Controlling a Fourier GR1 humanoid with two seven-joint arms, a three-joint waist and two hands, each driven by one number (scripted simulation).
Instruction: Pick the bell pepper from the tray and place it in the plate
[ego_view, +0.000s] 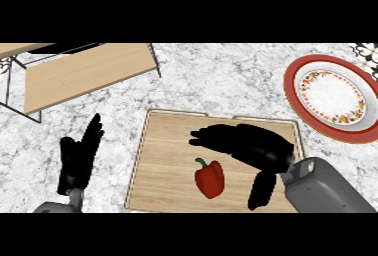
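Right hand (247, 142) hovers spread open over tray (166, 150), beside bell pepper (210, 179), untouched.

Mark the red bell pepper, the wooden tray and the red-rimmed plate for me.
red bell pepper (210, 181), head view, middle of its red body.
wooden tray (164, 150), head view, bare board left of the pepper.
red-rimmed plate (291, 87), head view, left part of its red rim.
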